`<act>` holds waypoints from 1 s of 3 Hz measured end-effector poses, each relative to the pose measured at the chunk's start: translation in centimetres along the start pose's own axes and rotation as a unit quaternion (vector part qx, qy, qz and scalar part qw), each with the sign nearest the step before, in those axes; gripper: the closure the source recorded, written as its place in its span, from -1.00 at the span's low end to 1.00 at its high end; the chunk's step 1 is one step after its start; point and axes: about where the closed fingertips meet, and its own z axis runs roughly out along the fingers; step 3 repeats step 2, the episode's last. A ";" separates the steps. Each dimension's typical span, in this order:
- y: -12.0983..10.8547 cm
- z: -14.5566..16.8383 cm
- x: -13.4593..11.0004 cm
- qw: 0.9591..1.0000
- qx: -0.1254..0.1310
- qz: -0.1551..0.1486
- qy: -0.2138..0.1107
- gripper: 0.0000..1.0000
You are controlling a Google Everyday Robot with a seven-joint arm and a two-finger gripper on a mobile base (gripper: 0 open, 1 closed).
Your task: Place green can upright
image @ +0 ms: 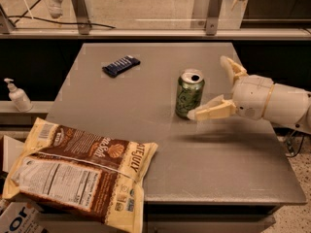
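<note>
Right of centre on the tabletop (223, 169), your green can (189, 93) is standing on its base, with its long axis running vertically and the pull-tab lid facing upward. You are seeing the gripper (208, 88) hanging just to the can's right with its two fingers spread wide apart, grasping nothing. One finger is pointing up and away behind the can, while the other is reaching low toward the can's foot, and you cannot tell whether that tip is brushing the metal. You are probably looking at a release posture, with the can resting on its own weight. The snack bag (82, 171) is overhanging the near left corner and the dark bar (121, 65) is lying toward the far left, both well apart from the can, so nothing is crowding it.
</note>
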 end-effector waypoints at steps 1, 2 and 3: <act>2.5 -3.2 0.1 0.999 -0.041 -0.001 -0.001 -1.00; 2.5 -3.4 0.1 0.999 -0.043 -0.001 -0.001 -1.00; 2.5 -3.4 0.1 0.999 -0.043 -0.001 -0.001 -1.00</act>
